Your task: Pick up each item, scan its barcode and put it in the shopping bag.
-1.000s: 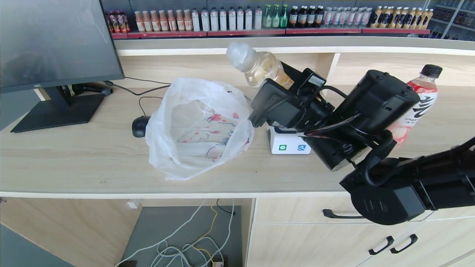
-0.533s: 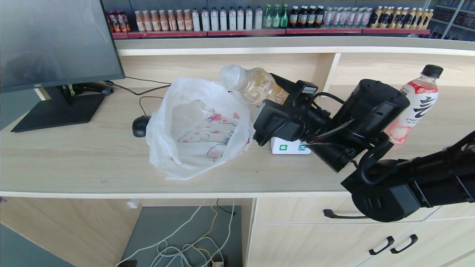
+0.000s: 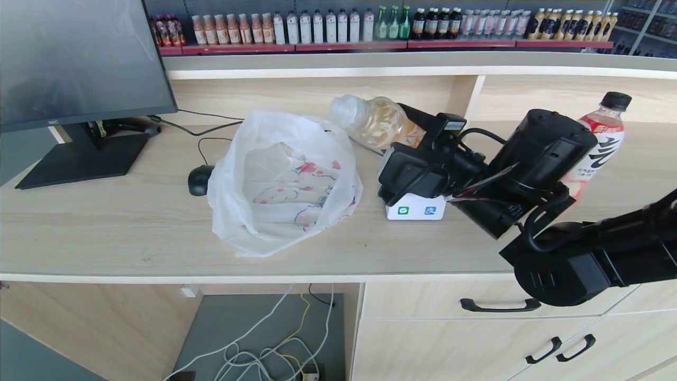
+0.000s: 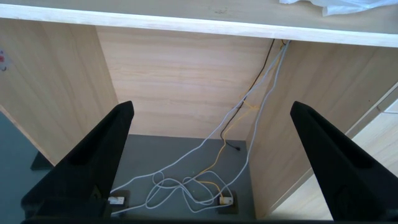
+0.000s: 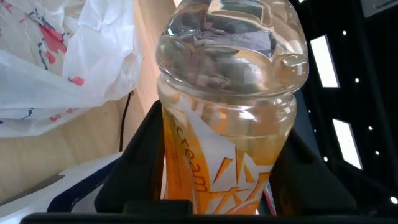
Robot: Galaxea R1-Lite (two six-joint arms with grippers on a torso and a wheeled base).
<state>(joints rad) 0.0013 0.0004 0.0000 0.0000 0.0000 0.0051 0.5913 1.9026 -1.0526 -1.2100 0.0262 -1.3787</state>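
A clear bottle [image 3: 375, 123] of pale yellow drink with an orange label hangs tilted above the counter, its cap pointing left toward the shopping bag. My right gripper [image 3: 410, 132] is shut on the bottle's [image 5: 230, 93] lower body, just behind the white scanner box [image 3: 415, 211]. In the right wrist view the right gripper [image 5: 217, 186] clamps the label from both sides. The white plastic shopping bag [image 3: 280, 185] stands open at the counter's middle, a flower print on its plastic. A pink-labelled bottle [image 3: 600, 143] stands upright at the right. My left gripper [image 4: 208, 155] hangs open below the counter edge.
A monitor [image 3: 79, 58] stands at the back left, and a black mouse [image 3: 199, 180] lies beside the bag. Loose cables [image 4: 205, 180] lie on the floor under the counter. Shelves of bottles [image 3: 370, 26] line the back wall. Drawers with black handles [image 3: 500, 306] sit below the counter at right.
The right arm lowered the bottle toward the bag's rim, then shifted it back to the right above the scanner box. The bottle lies flatter than before.
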